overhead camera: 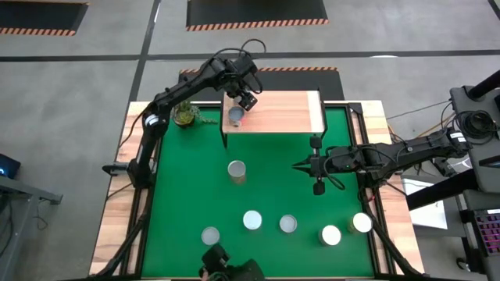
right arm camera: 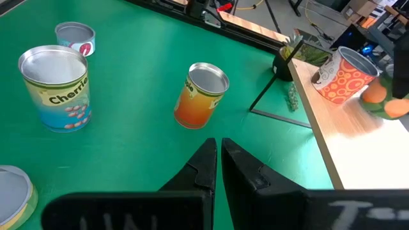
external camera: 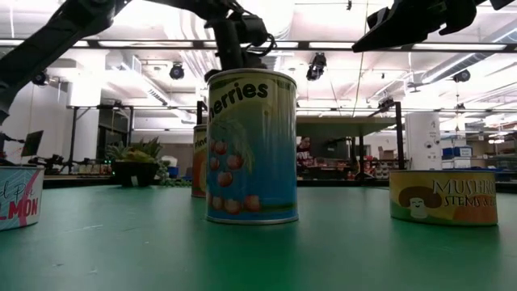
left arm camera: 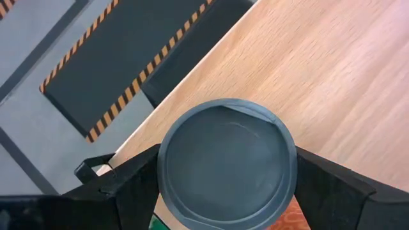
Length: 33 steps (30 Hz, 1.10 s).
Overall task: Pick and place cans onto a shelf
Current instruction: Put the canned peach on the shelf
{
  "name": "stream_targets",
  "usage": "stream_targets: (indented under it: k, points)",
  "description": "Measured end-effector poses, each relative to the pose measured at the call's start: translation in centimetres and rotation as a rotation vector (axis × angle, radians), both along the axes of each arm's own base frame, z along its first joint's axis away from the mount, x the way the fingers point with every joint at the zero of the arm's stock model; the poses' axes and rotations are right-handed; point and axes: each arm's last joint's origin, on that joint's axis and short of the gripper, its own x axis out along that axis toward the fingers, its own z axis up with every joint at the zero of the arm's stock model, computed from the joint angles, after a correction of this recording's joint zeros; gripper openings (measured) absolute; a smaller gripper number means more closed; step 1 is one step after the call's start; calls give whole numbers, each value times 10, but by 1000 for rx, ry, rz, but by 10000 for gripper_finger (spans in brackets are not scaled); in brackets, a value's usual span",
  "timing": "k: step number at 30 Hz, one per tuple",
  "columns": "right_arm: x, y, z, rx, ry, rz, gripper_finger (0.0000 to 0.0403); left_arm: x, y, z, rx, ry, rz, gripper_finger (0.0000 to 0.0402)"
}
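The left tool (overhead camera: pixel 237 110) was over the left end of the wooden shelf (overhead camera: pixel 285 114), its fingers (left arm camera: pixel 131 185) spread wide on either side of a can (left arm camera: pixel 227 163) that stood on the plank near the edge. In the left wrist view the can's grey round top sat between the two fingers; whether they pressed its sides or merely flanked it could not be told. The right wrist view showed this can (right arm camera: pixel 340 76) as green with orange fruit, upright on the shelf's light top.

The right tool (overhead camera: pixel 300 165) hung above the green worktop (overhead camera: pixel 187 179) right of centre, its fingers (right arm camera: pixel 203 167) pinched together on nothing.

An orange-sided can (overhead camera: pixel 237 171) stood in the middle of the worktop, in front of the shelf. Five more cans stood along the near side: a cherries can (overhead camera: pixel 251 220), one (overhead camera: pixel 210 235) to its left, one (overhead camera: pixel 288 224) to its right, and two (overhead camera: pixel 331 234) (overhead camera: pixel 362 222) near the right corner. In the low view the cherries can (external camera: pixel 251 147) stood tall in the foreground, with a short mushroom tin (external camera: pixel 443 196) to one side and a salmon tin (external camera: pixel 19 196) at the other edge.

A small potted plant (overhead camera: pixel 186 115) sat on the worktop just left of the shelf.
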Motion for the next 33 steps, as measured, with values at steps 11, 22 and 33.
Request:
stream_targets:
  k: [11,22,33]
  points:
    - [0,0,0,0,2,0,13,-3,-1,-2,-17,31,-1,290]
    - [0,0,0,0,2,0,13,-4,-2,-3,-27,39,13,312]
    - [0,0,0,0,1,0,13,-6,-3,9,-12,17,6,319]
